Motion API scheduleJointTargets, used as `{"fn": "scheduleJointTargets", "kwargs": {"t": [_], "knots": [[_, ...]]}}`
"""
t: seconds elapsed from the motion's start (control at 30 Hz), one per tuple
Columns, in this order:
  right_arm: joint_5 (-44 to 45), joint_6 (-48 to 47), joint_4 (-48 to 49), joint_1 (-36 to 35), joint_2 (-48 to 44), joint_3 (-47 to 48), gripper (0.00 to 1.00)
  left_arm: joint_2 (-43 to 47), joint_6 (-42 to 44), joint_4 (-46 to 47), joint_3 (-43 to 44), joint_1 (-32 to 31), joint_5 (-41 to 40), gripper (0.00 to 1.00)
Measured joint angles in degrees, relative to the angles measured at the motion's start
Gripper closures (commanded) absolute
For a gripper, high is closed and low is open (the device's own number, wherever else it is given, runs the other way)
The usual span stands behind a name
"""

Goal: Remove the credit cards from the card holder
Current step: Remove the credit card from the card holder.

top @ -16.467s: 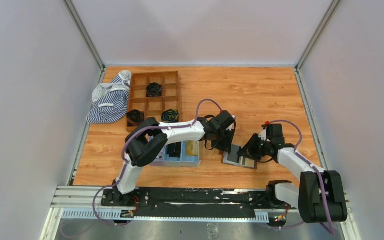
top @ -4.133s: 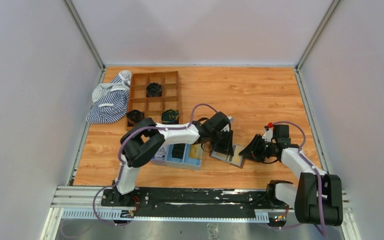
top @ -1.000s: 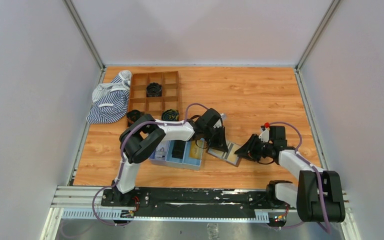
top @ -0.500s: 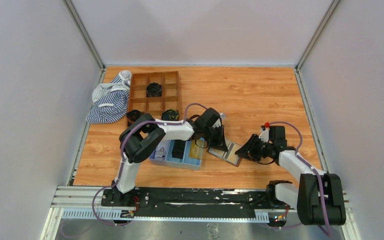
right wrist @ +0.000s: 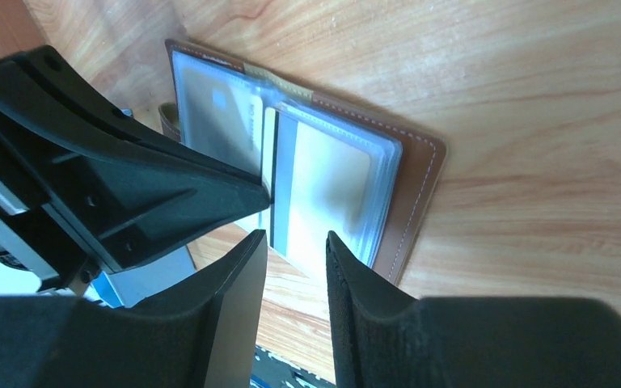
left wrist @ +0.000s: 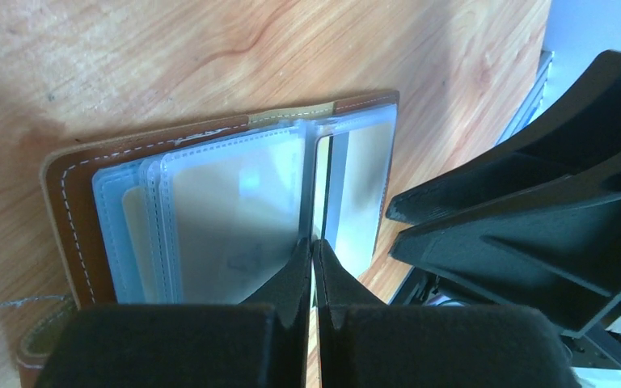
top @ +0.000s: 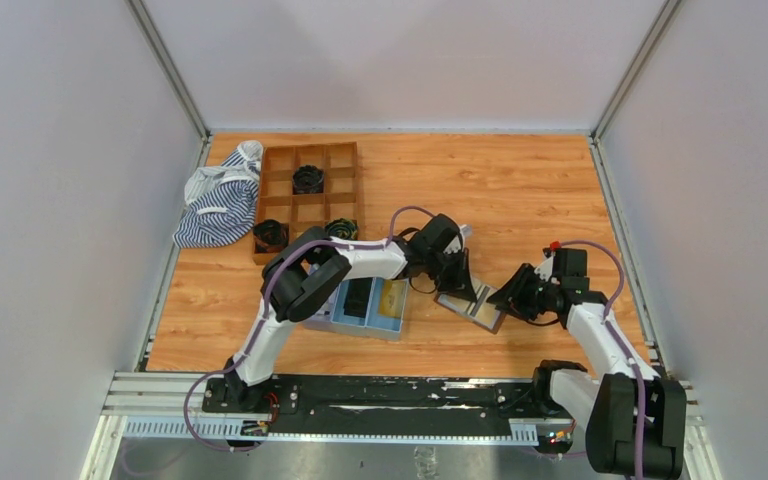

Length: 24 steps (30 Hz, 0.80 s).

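1. Right gripper [right wrist: 295,236] slightly spread beside the open card holder [top: 472,306], which lies by the table's near edge, right of middle.
2. Left gripper [left wrist: 312,242] pressed together at its centre fold.
3. Holder looks light and floppy, cards [right wrist: 327,186] slick in their pockets — pinch an exposed card edge, I'd say.

You'll find the card holder [top: 472,308] on the table [top: 520,190], just right of the tray [top: 385,330], between the left gripper [top: 463,289] and the right gripper [top: 506,296].
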State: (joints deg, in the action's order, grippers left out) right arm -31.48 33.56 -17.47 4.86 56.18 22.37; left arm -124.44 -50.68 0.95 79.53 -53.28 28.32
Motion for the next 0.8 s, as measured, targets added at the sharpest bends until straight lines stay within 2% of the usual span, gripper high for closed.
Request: {"fn": "scheduleJointTargets", "kwargs": {"t": [0.4, 0.8], "knots": [[-0.1, 0.1, -1.4, 0.3, -0.9, 0.0, 0.64, 0.0, -0.1, 0.5, -0.2, 2.4, 0.5, 1.0], [-3.1, 2.9, 4.5, 0.3, 2.5, -1.2, 0.63, 0.2, 0.4, 1.1, -1.2, 3.4, 1.6, 1.0]]}}
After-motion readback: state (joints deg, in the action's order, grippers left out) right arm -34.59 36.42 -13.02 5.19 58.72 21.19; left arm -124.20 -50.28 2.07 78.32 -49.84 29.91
